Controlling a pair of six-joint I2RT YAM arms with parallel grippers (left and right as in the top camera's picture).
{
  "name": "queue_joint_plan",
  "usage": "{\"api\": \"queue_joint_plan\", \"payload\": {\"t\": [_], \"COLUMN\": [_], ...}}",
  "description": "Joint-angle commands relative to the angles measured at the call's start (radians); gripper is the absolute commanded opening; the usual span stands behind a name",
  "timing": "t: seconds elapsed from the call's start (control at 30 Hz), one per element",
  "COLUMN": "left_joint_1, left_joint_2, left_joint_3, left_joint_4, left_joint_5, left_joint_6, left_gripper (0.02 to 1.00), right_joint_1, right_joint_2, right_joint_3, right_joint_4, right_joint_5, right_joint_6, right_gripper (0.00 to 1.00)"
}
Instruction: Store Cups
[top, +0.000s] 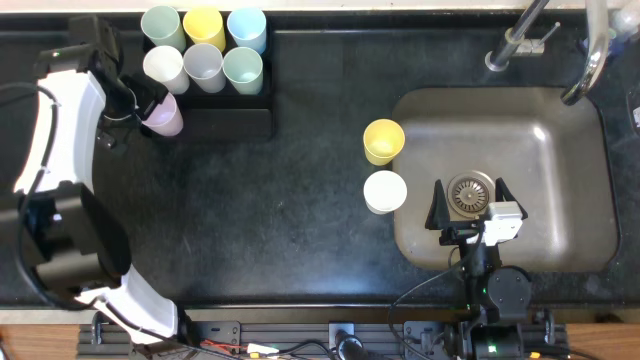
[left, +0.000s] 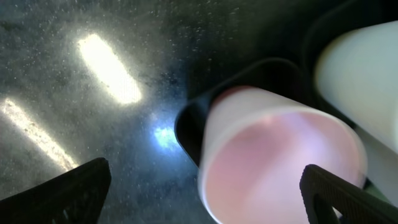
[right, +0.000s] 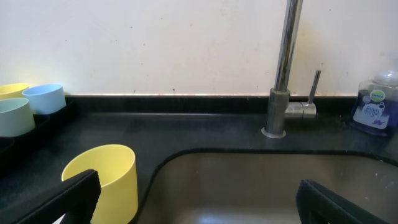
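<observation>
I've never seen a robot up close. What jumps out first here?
A black rack at the counter's back left holds six pastel cups, with a pink cup tilted at its front left corner, inside the open left pincer. Next, a yellow cup and a white cup stand beside the sink, over which the right pincer hangs open.

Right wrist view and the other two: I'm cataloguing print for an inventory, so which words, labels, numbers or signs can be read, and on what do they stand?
Label on the soap bottle: there is print, but it is too small and blurred to read.
Nothing else bears any readable text, number or sign.
</observation>
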Motion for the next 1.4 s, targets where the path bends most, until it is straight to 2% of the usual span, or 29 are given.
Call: {"api": "queue_joint_plan", "payload": {"t": [0.03,0.13,0.27,0.4,0.53,0.6,0.8,1.37,1.4], "left_joint_1": [-0.100,-0.216,-0.498,-0.756,-0.942,-0.988,-1.013,-0.941,-0.940], "left_joint_2": [-0.194,-0.248,-0.249,-0.170,-0.056,-0.016,0.062,0.164,0.168], "left_joint_3": [0.014,0.026,0.053,0.053,0.053,0.053,0.054,0.054,0.054], "left_joint_4": [-0.002,0.000,0.021,0.079,0.153,0.169,0.212,0.256,0.257], "left_joint_5": [0.051,0.045,-0.032,-0.115,-0.081,-0.081,-0.014,-0.008,-0.002], "left_joint_6": [0.056,0.089,0.092,-0.071,-0.201,-0.242,-0.255,-0.251,-0.251], "left_gripper": [1.000,1.000,1.000,1.000,1.000,0.998,1.000,1.000,0.967], "right_joint_1": [-0.002,-0.002,-0.002,-0.002,-0.002,-0.002,-0.002,-0.002,-0.002], "right_joint_2": [-0.008,-0.008,-0.008,-0.008,-0.008,-0.008,-0.008,-0.008,-0.008], "right_joint_3": [-0.013,-0.013,-0.013,-0.013,-0.013,-0.013,-0.013,-0.013,-0.013], "right_joint_4": [0.005,0.005,0.005,0.006,0.006,0.005,0.005,0.005,0.005], "right_joint_5": [-0.004,-0.004,-0.004,-0.004,-0.004,-0.004,-0.004,-0.004,-0.004], "right_joint_6": [-0.003,-0.003,-0.003,-0.003,-0.003,-0.003,-0.003,-0.003,-0.003], "right_gripper": [0.998,0.996,0.998,0.998,0.998,0.998,0.998,0.998,0.998]}}
